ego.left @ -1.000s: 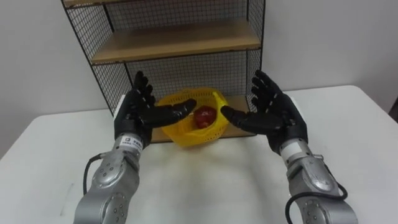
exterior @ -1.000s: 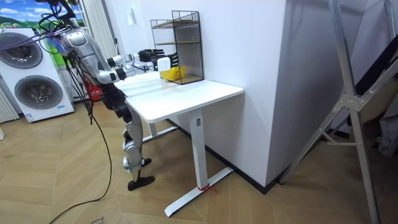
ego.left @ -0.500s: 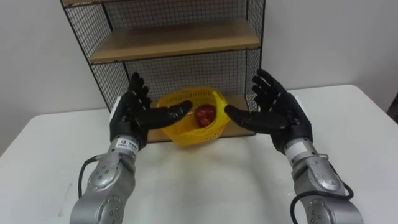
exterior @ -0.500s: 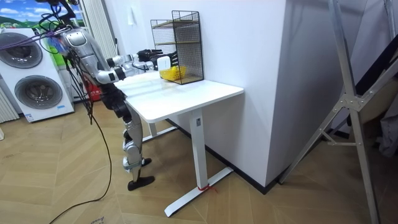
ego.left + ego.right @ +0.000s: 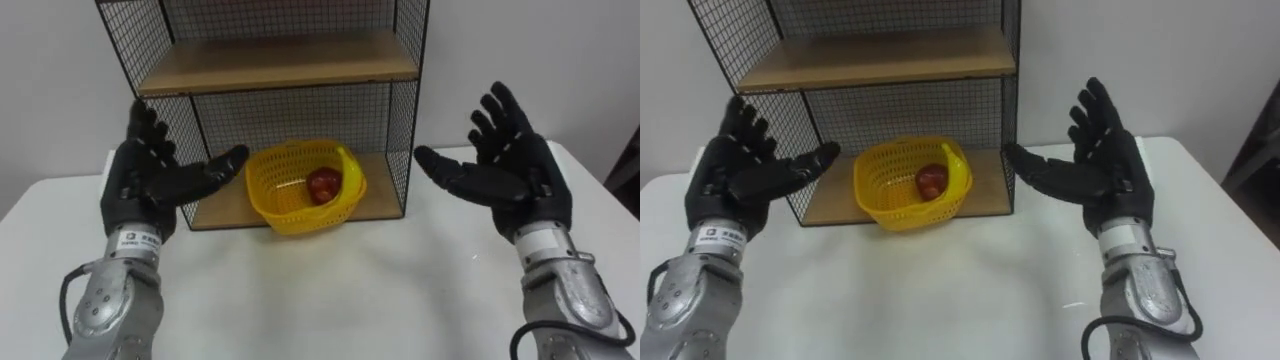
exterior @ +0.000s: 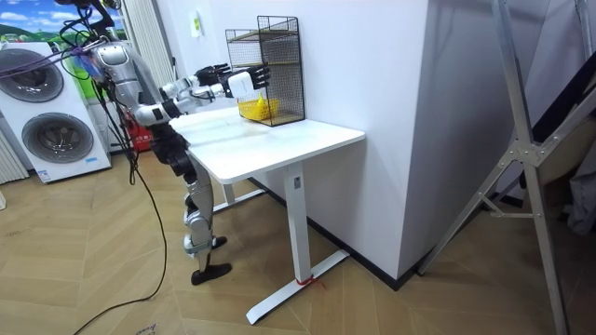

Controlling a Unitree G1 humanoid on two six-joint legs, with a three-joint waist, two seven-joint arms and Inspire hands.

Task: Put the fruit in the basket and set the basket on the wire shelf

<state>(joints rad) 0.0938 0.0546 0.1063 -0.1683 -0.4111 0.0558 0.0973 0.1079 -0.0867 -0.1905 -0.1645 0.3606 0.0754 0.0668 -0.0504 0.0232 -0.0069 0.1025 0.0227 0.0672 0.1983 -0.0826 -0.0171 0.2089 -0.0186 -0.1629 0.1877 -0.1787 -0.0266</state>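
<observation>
A yellow mesh basket (image 5: 297, 190) (image 5: 910, 184) sits on the bottom board of the black wire shelf (image 5: 280, 60), sticking out a little over the board's front edge. A red fruit (image 5: 323, 184) (image 5: 931, 180) lies inside it. My left hand (image 5: 150, 180) (image 5: 735, 175) hangs open to the left of the shelf, palm turned inward. Spread open as well, my right hand (image 5: 510, 175) (image 5: 1100, 165) hovers to the shelf's right. Neither touches the basket. In the room view I stand at the white table (image 6: 279, 140) with both arms raised toward the shelf (image 6: 275, 65).
The wire shelf has a wooden middle board (image 5: 275, 62) above the basket and stands against the white wall. The white table top (image 5: 330, 290) spreads in front. Washing machines (image 6: 51, 121) stand behind me in the room view.
Both hands have drawn apart, left hand to the left and right hand to the right. The basket stays on the bottom board.
</observation>
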